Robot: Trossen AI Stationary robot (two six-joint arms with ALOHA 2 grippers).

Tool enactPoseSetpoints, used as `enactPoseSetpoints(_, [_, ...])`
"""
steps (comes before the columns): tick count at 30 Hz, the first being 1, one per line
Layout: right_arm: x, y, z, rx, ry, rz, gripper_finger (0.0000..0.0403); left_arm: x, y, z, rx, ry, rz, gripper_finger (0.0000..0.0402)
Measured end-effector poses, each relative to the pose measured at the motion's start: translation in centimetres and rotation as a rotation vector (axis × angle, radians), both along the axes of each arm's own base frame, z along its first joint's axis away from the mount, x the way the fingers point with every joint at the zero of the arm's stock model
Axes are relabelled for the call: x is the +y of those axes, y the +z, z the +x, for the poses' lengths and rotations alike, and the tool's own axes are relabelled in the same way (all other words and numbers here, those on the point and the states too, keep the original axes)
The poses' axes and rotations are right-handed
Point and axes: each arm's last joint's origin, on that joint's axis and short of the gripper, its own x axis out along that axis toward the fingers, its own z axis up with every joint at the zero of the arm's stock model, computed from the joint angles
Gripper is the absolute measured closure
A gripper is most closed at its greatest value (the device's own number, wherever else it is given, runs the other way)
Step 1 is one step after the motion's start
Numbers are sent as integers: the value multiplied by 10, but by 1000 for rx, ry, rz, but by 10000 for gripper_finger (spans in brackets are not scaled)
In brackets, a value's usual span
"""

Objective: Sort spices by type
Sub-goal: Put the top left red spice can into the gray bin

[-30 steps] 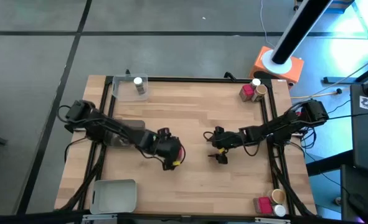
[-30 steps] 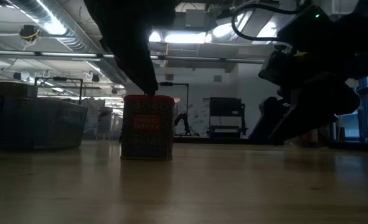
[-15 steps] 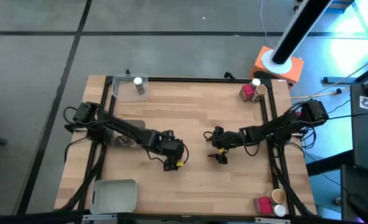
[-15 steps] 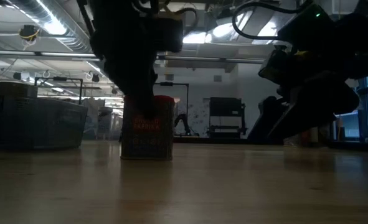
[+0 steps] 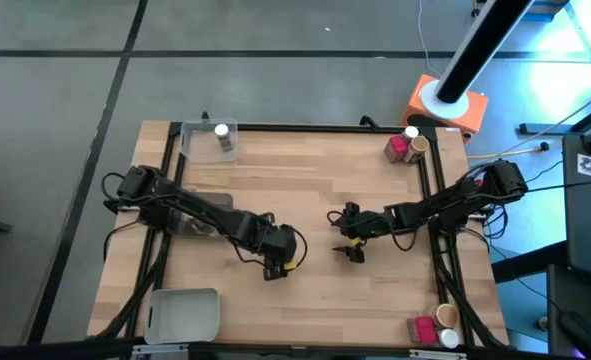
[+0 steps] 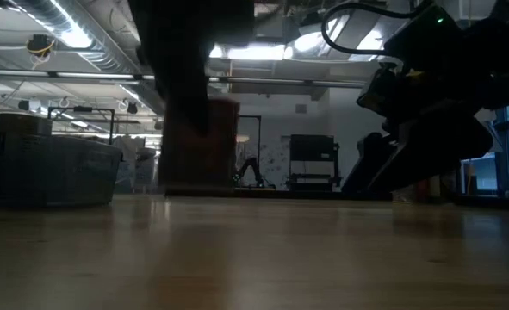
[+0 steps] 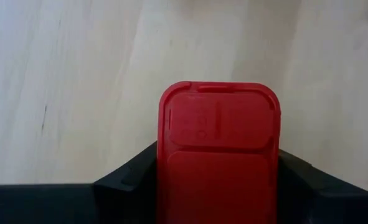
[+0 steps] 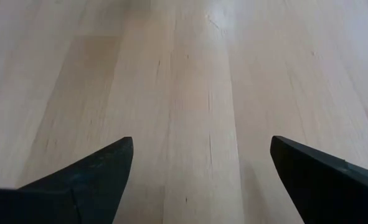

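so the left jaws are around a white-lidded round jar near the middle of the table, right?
Not a jar. The left wrist view shows the left gripper with its jaws on either side of a red boxy spice container with a flat flip lid. The rest holds: the high view puts that gripper near the middle of the table.

**Wooden table and what sits on it**

A light wooden table with a dark frame carries everything. At its far left corner lies a clear tray with a white-lidded jar inside. A grey tray lies at the near left corner. At the far right corner a red box stands just beside a white-lidded jar. At the near right corner a pink box stands beside a tan-lidded jar. Near the middle, left of centre, a red spice box is held above the bare planks by the left gripper.
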Motion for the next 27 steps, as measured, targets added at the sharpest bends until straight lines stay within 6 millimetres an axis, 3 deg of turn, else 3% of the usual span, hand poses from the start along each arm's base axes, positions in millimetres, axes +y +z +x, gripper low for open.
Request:
enactPoseSetpoints(6, [0, 0, 0, -1, 7, -12, 24, -28, 39, -7, 1, 39, -45, 204])
enactPoseSetpoints(11, [0, 0, 0, -6, 8, -18, 24, -53, 60, -21, 16, 92, -85, 204])
enactPoseSetpoints(17, [0, 1, 1, -12, 10, -19, 24, -86, 65, -44, 83, 188, -183, 204])
enactPoseSetpoints(27, [0, 1, 1, -12, 11, -20, 24, -146, 63, -105, 178, 452, -281, 204])
